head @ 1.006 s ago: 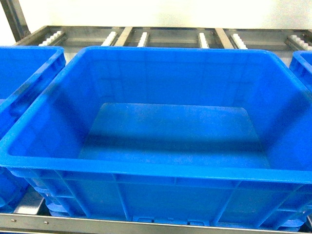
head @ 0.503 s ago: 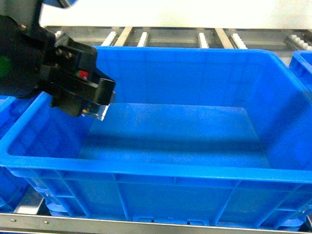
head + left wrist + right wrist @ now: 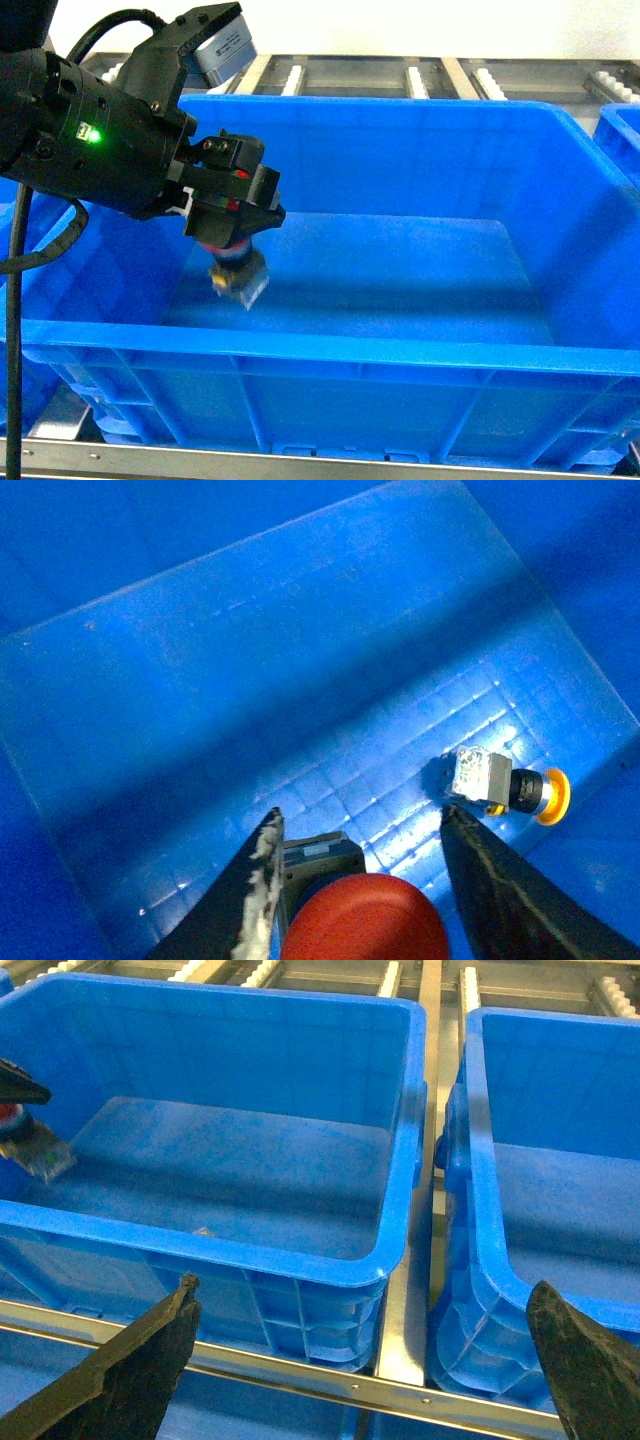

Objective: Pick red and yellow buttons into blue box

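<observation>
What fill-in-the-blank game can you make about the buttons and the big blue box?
1. The button lying on the floor of the blue box has a ___ cap.
2. The round cap between the fingers of the left gripper is colored ___.
3. The right gripper hangs outside the box, and its jaws are ___.

Missing words: yellow; red; open

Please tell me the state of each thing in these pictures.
blue box: upright.
left gripper: inside the blue box, around the red button; hold unclear.
right gripper: open, empty.
red button: between the left fingers, above the floor.
yellow button: lying sideways on the box floor.
</observation>
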`<state>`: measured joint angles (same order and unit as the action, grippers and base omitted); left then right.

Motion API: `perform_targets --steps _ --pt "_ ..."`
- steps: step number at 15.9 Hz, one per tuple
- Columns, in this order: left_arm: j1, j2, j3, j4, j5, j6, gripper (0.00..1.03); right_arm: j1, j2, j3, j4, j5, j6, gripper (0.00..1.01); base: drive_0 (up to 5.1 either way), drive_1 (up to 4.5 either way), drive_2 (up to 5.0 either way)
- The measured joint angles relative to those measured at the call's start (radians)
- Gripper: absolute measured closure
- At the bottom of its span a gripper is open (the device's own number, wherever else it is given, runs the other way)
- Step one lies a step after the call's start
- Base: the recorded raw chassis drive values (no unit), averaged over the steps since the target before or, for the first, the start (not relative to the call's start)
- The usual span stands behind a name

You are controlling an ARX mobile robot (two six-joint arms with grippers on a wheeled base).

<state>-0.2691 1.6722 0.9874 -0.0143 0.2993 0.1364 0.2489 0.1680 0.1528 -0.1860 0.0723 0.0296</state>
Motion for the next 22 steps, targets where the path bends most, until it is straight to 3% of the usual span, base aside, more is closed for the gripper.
perform_targets --steps 1,2,3,5,7,10,12,13,15,16,17,18,20,22 --pt "0.001 0.0 0.0 0.019 -0.004 -0.004 0.37 0.0 0.0 0.0 0.0 0.0 0.0 0.03 0.0 0.0 0.0" --pt "0.005 -0.004 -0.029 0.058 -0.026 -0.008 0.14 0.0 0.0 0.0 0.0 0.0 0.0 0.03 0.0 0.0 0.0" --pt "0.008 -0.014 -0.052 0.103 -0.053 -0.014 0.05 0.0 0.0 0.0 0.0 0.0 0.0 0.03 0.0 0.0 0.0" --pt "0.053 -0.131 -0.146 0.296 -0.159 -0.058 0.05 0.0 0.0 0.0 0.0 0.0 0.0 0.03 0.0 0.0 0.0" --pt "0.111 -0.343 -0.258 0.463 -0.203 -0.077 0.05 0.0 0.0 0.0 0.0 0.0 0.0 0.03 0.0 0.0 0.0" --pt "0.15 -0.617 -0.367 0.362 -0.266 -0.108 0.05 0.0 0.0 0.0 0.0 0.0 0.0 0.03 0.0 0.0 0.0" --pt "0.114 -0.886 -0.43 0.135 -0.367 -0.16 0.05 0.0 0.0 0.0 0.0 0.001 0.0 0.03 0.0 0.0 0.0" --pt "0.076 -1.007 -0.437 0.034 -0.453 -0.183 0.05 0.0 0.0 0.0 0.0 0.001 0.0 0.03 0.0 0.0 0.0" --pt "0.061 -1.111 -0.435 0.002 -0.518 -0.204 0.05 0.0 0.0 0.0 0.0 0.002 0.0 0.03 0.0 0.0 0.0" --pt "0.065 -1.091 -0.439 -0.004 -0.52 -0.208 0.05 0.001 -0.001 -0.002 0.011 0.008 0.0 0.03 0.0 0.0 0.0" --pt "0.076 -1.098 -0.475 0.074 -0.497 -0.191 0.12 0.028 -0.031 -0.045 0.137 0.098 -0.009 0.11 0.0 0.0 0.0" --pt "0.09 -1.117 -0.524 0.105 -0.476 -0.175 0.21 0.025 -0.073 -0.079 0.187 0.148 -0.016 0.2 0.0 0.0 0.0" --pt "0.123 -1.173 -0.615 0.129 -0.449 -0.158 0.37 -0.032 -0.093 -0.087 0.198 0.146 -0.022 0.36 0.0 0.0 0.0" --pt "0.154 -1.228 -0.682 0.166 -0.419 -0.154 0.59 -0.085 -0.108 -0.1 0.192 0.094 -0.023 0.58 0.0 0.0 0.0"
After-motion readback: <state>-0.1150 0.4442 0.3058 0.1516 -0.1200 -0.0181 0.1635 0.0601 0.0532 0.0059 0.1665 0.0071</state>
